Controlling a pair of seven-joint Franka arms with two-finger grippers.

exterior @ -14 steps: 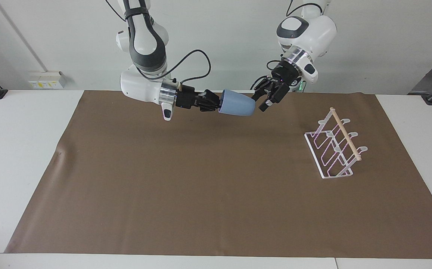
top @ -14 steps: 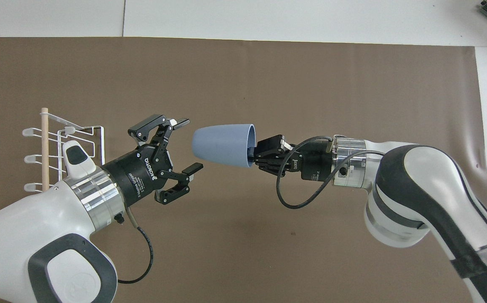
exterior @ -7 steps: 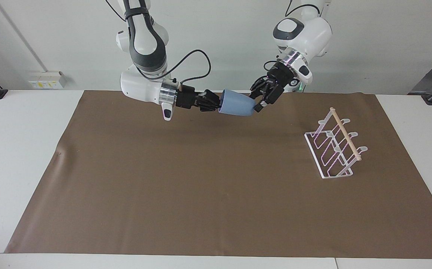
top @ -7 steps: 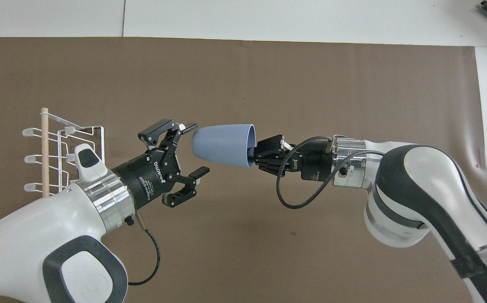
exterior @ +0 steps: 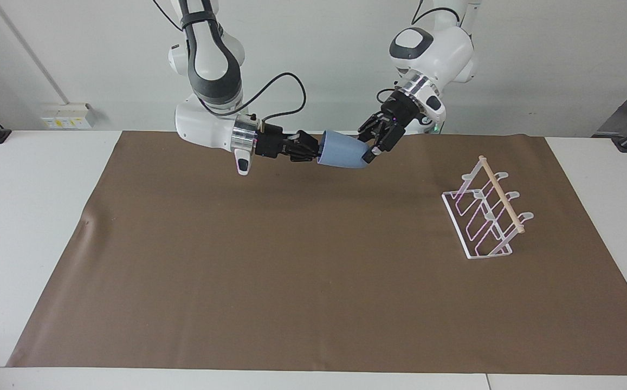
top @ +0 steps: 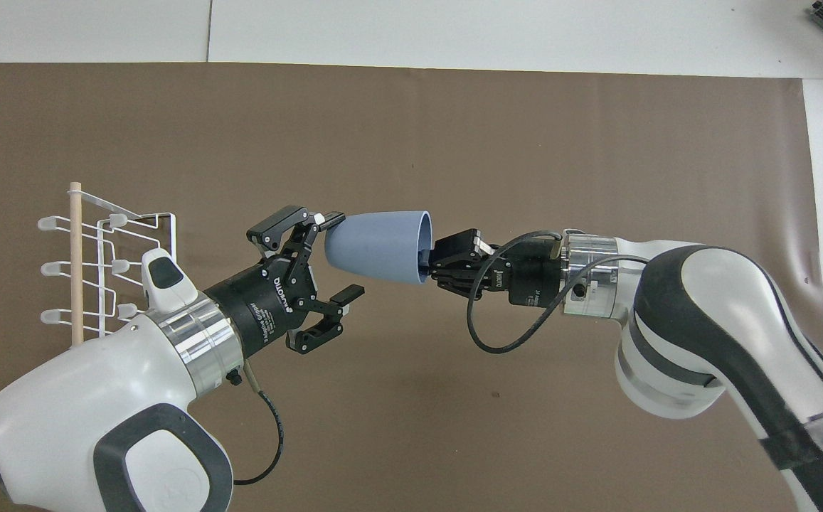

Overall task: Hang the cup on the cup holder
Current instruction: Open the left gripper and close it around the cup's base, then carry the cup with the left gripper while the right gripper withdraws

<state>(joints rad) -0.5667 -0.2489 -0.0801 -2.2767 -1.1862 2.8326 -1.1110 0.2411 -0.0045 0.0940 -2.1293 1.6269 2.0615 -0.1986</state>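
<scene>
Cup (exterior: 342, 152): a small light-blue plastic tumbler, matte and unmarked, tapered from a wide rim to a narrow rounded base, no handle.
Cup position: held in the air on its side over the middle part of the brown mat, rim toward the right arm, base toward the left arm.
Right end effector (top: 431, 264): black fingers closed together on the cup's rim, one finger seen inside the mouth.
Left end effector (top: 343, 256): jaws spread wide apart around the cup's narrow base; one fingertip (top: 331, 219) is seen at the base's edge, the other below it. Whether they touch cannot be told.
Cup holder (exterior: 485, 216): a slanted rack of thin white wire loops with a pinkish tint, flat white prongs, and a pale round wooden dowel along the top; it stands on the mat toward the left arm's end, well apart from the cup.
Mat (exterior: 302, 281): a smooth brown sheet, slightly wrinkled at one edge.
Worktop (exterior: 26, 216): white, flat, showing around the mat.
</scene>
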